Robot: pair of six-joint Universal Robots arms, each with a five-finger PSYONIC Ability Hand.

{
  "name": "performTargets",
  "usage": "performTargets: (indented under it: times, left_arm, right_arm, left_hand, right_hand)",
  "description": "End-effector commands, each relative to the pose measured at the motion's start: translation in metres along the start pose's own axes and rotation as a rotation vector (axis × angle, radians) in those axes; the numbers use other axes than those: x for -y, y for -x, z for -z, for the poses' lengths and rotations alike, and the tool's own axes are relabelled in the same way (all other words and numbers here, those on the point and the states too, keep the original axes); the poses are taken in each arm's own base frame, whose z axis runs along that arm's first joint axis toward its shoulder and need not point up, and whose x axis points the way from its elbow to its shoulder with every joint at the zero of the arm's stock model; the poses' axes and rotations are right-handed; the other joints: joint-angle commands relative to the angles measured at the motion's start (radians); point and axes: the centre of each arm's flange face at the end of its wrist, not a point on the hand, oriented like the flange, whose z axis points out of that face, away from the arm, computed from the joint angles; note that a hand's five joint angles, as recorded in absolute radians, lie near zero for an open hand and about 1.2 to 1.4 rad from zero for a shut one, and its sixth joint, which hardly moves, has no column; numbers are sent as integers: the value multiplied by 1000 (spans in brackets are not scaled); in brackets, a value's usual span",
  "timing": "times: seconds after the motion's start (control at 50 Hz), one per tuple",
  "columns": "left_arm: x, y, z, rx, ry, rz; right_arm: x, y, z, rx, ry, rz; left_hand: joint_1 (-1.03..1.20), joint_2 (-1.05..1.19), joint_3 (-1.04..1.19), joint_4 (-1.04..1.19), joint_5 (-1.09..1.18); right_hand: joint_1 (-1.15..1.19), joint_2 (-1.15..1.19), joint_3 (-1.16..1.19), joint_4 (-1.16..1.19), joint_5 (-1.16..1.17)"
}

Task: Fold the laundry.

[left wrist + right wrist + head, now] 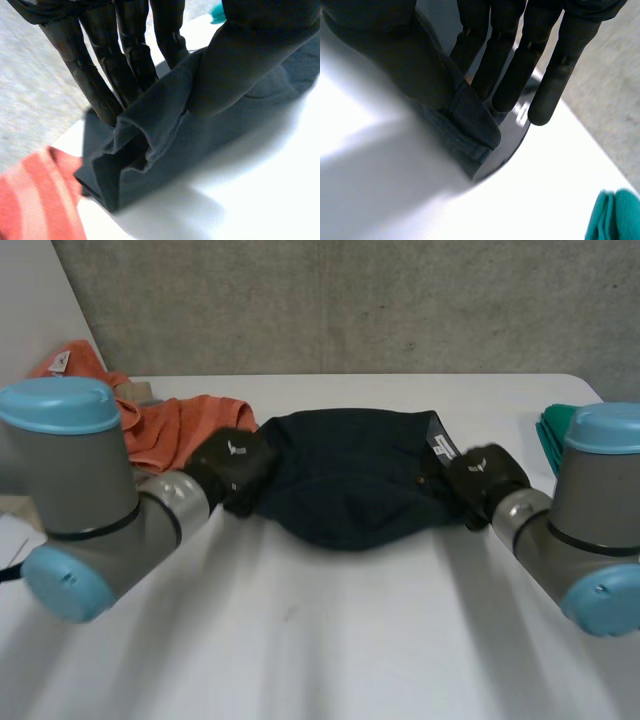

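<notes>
White table (330,640), grey wall (350,300) behind. Left hand (235,468) was clamped on the left end of the dark garment (350,475): straight fingers (100,85) behind a bunched fold, thumb (240,65) pressing it from the front. Right hand (487,478) gripped the right end the same way, fingers (512,75) and thumb (395,55) pinching a thick hemmed edge, with a white label (441,446) just beside.

Garment hung in the air over mid-table between the hands, rumpled, bulging toward the near side. Judged: both ends were held so the piece could be stretched flat before folding; no neat fold made yet.

Orange cloth (175,430) sat at far left, just beside the garment's left end and the left hand, likely to snag if that hand swung left. Teal cloth (553,435) lay at the right edge, apart from the garment, partly behind the right arm. Near half of the table offered room to lay the garment out.
</notes>
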Motion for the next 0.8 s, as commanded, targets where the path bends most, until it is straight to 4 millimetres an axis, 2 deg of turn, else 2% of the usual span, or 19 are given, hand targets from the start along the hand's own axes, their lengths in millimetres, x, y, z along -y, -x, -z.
performTargets:
  times: [0.02,0.04,0.08,0.1,0.18,0.22,0.3,0.32,0.36,0.38,0.44,0.48,0.58,0.6,0.66,0.68,0.74,0.76,0.8]
  left_arm:
    - [2,-39,73,-190,227,-44]
    - [1,-48,94,-251,299,-69]
    - [1,-58,113,-318,357,-98]
    - [1,-67,130,-388,405,-123]
    - [9,-80,157,-490,431,-150]
    - [14,-80,159,-492,407,-153]
    - [23,-73,143,-425,335,-160]
    - [23,-67,131,-384,320,-163]
    - [23,-61,117,-341,305,-176]
    - [24,-56,103,-300,295,-185]
    - [23,-47,80,-234,282,-198]
    - [25,-36,57,-165,264,-212]
    - [45,-15,17,-39,153,-248]
    - [56,-7,4,1,92,-255]
    - [81,12,-11,79,-25,-264]
    - [104,25,-16,137,-121,-269]
    - [146,48,-14,244,-297,-274]
    - [176,63,-7,321,-433,-267]
    - [204,76,2,388,-565,-245]
  right_arm:
    - [-16,-7,64,148,268,163]
    - [-21,-5,87,223,346,209]
    - [-22,-4,104,268,373,252]
    - [-21,-5,114,284,354,308]
    - [-16,-12,125,265,291,419]
    - [-15,-15,126,257,282,408]
    - [-13,-15,125,263,253,328]
    - [-11,-16,122,264,237,301]
    - [-10,-17,116,257,223,285]
    - [-9,-20,108,243,208,266]
    - [-7,-25,94,204,181,232]
    - [-2,-30,78,150,150,202]
    - [9,-40,41,52,80,142]
    - [16,-41,28,27,48,125]
    - [35,-49,12,-34,-24,98]
    - [53,-60,3,-96,-87,72]
    - [90,-86,-3,-223,-225,20]
    - [119,-106,-2,-314,-339,-26]
    - [147,-127,4,-403,-464,-73]
  left_hand:
    - [246,198,205,195,216]
    - [246,198,205,195,216]
    - [246,198,205,195,216]
    - [246,198,205,195,216]
    - [246,198,205,195,216]
    - [246,198,205,195,216]
    - [246,198,205,195,216]
    - [246,198,205,195,216]
    - [246,198,205,195,216]
    - [246,198,205,195,216]
    - [246,198,205,195,216]
    - [246,198,205,195,216]
    - [246,198,205,195,216]
    - [246,198,205,195,216]
    - [246,198,205,195,216]
    - [246,198,205,195,216]
    - [246,198,205,195,216]
    - [246,198,205,195,216]
    - [246,198,205,195,216]
  right_hand:
    - [271,220,208,200,206]
    - [271,220,208,200,206]
    - [271,220,208,200,206]
    - [271,220,208,200,206]
    - [271,220,208,200,206]
    - [271,220,208,200,206]
    - [271,220,208,200,206]
    - [271,220,208,200,206]
    - [271,220,208,200,206]
    - [271,220,208,200,206]
    - [271,220,208,200,206]
    - [271,220,208,200,206]
    - [271,220,208,200,206]
    - [271,220,208,200,206]
    - [271,220,208,200,206]
    - [271,220,208,200,206]
    - [271,220,208,200,206]
    - [271,220,208,200,206]
    - [271,220,208,200,206]
